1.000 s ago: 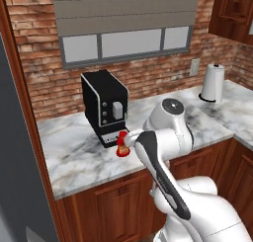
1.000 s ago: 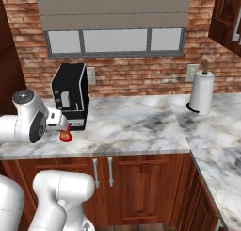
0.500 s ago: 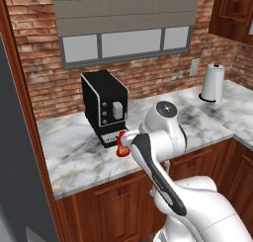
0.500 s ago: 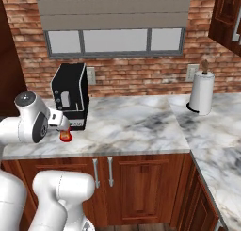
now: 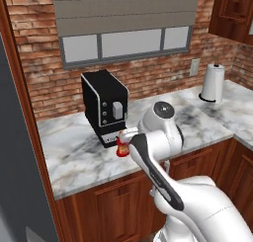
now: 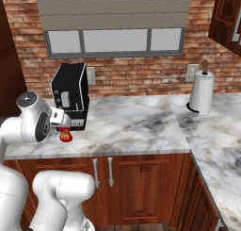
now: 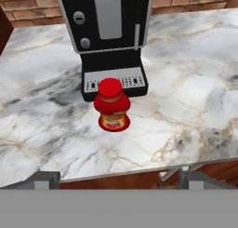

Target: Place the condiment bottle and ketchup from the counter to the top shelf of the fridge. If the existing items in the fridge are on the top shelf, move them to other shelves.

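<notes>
Arm closing in on the ketchup, fingers spread wide and empty

Left base view: the arm is leaning further over the ketchup [image 5: 121,148] at centre. Right base view: the bottle [image 6: 65,136] is sitting at centre left on glossy veined marble counter [image 6: 136,126]. Hand view: the gripper [image 7: 114,178] is hovering at the bottom, the rounded red bottle [image 7: 111,106] is centred before the boxy black coffee machine [image 7: 109,36], so the grasp is coming

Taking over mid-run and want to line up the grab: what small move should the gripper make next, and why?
Probably ease the open gripper forward and slightly down toward the ketchup. In the hand view the red bottle stands upright on the counter, just in front of the coffee machine, centred between the finger tips but not yet between them, so closing now would likely catch nothing.
</notes>
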